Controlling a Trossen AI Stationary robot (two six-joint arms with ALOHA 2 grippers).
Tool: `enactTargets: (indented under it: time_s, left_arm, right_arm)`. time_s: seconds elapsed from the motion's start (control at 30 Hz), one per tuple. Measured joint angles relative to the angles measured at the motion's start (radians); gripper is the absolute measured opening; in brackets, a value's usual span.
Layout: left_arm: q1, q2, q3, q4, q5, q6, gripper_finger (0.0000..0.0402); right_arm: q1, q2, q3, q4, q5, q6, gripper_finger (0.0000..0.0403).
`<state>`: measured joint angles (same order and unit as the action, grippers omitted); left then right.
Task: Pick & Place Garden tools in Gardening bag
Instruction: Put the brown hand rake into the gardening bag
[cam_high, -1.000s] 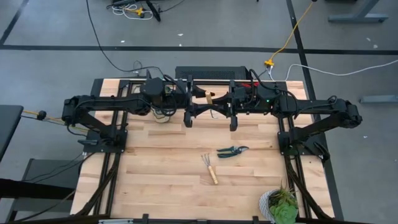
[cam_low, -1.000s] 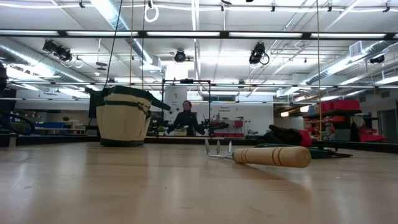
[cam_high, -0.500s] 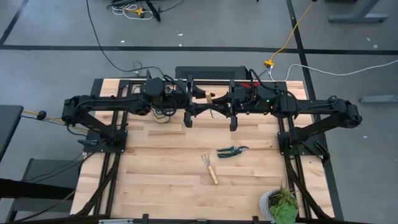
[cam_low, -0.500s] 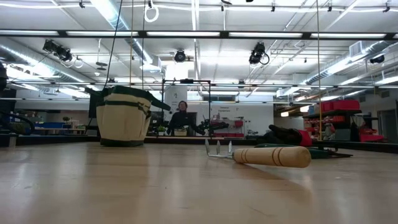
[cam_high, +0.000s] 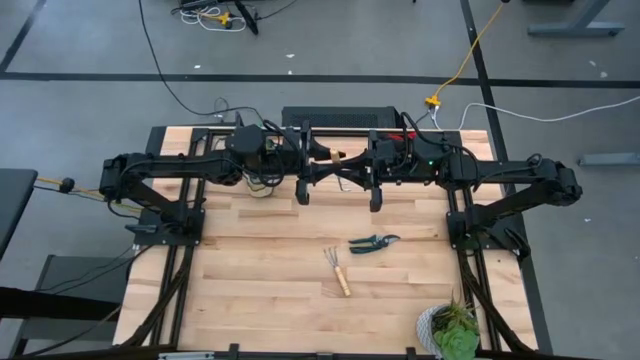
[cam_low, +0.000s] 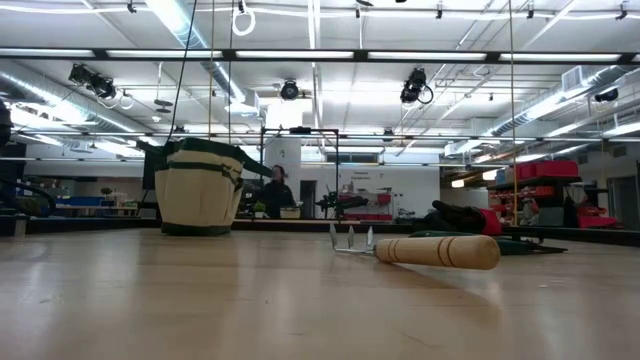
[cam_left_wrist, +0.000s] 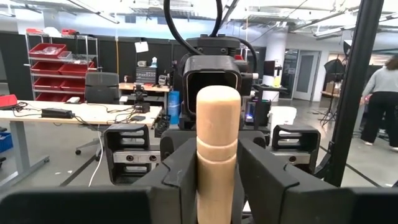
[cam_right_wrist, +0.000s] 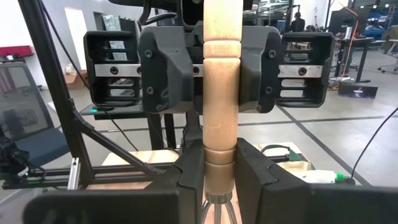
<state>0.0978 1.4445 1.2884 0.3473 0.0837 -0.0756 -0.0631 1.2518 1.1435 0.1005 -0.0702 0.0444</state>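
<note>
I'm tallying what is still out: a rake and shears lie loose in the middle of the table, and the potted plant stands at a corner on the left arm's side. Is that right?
Not quite. The potted plant stands at a corner on the right arm's side, not the left, as the high view shows. The rake and shears do lie loose in the middle.

rake (cam_high: 337, 271) flat mid-table | shears (cam_high: 373, 243) just beside | beige bag (cam_low: 198, 187) upright | second rake (cam_right_wrist: 220, 93) held aloft

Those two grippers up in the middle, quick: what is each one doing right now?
Left gripper: fingers closed around the wooden rake handle.
Right gripper: fingers shut on the same handle, near the tines.
</note>
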Motion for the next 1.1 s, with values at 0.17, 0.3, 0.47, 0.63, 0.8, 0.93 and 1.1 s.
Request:
enactTargets:
  time_s: [0.17, 0.3, 0.47, 0.63, 0.8, 0.93, 1.1]
  left_arm:
    - [0.000, 0.000, 0.000, 0.000, 0.000, -0.013, 0.0102]
    - [0.000, 0.000, 0.000, 0.000, 0.000, -0.017, 0.0091]
    - [0.000, 0.000, 0.000, 0.000, 0.000, -0.016, 0.0085]
    - [0.000, 0.000, 0.000, 0.000, 0.000, -0.017, 0.0091]
    - [0.000, 0.000, 0.000, 0.000, 0.000, -0.017, 0.0082]
    - [0.000, 0.000, 0.000, 0.000, 0.000, -0.017, 0.0081]
    - [0.000, 0.000, 0.000, 0.000, 0.000, -0.017, 0.0082]
  right_arm:
    - [0.000, 0.000, 0.000, 0.000, -0.001, 0.000, 0.0057]
    - [0.000, 0.000, 0.000, 0.000, -0.001, 0.000, 0.0057]
    - [0.000, 0.000, 0.000, -0.001, 0.000, 0.000, 0.0057]
    - [0.000, 0.000, 0.000, -0.001, -0.001, 0.000, 0.0057]
    - [0.000, 0.000, 0.000, -0.001, -0.001, 0.000, 0.0057]
    - [0.000, 0.000, 0.000, -0.001, -0.001, 0.000, 0.0057]
    - [0.000, 0.000, 0.000, -0.001, -0.001, 0.000, 0.0057]
